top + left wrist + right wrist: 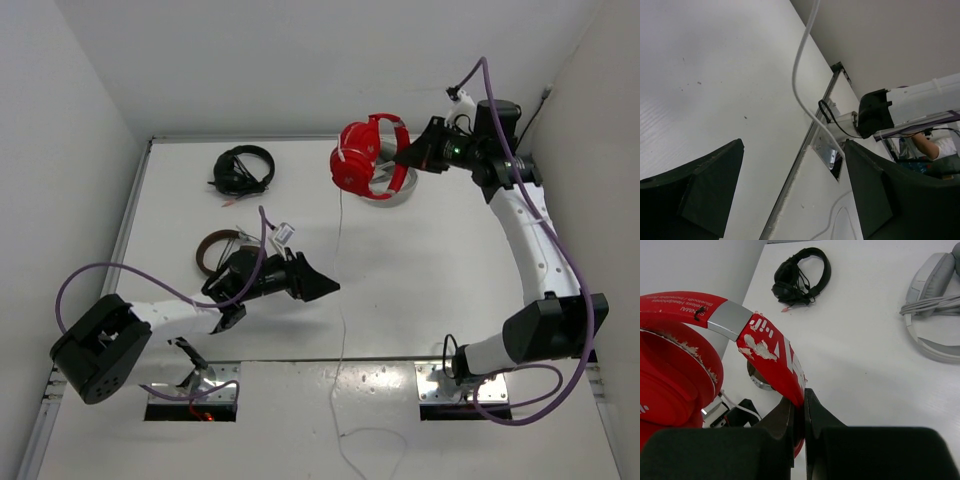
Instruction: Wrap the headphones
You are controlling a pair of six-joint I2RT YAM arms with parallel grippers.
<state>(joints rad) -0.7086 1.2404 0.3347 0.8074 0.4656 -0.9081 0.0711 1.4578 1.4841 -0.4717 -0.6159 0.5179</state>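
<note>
The red headphones (365, 158) hang in the air at the back right, held by the headband. My right gripper (408, 155) is shut on the headband (772, 352), which runs between its fingertips in the right wrist view. The thin white cable (341, 290) drops from the earcups and trails down the table past the front edge; it shows in the left wrist view too (799, 75). My left gripper (325, 288) is open and empty, well above the table just left of the cable.
Black headphones (243, 170) lie at the back left, also in the right wrist view (800, 275). Brown-and-silver headphones (212, 250) lie under my left arm. Grey-white headphones (935, 300) lie below the red pair. White walls enclose the table.
</note>
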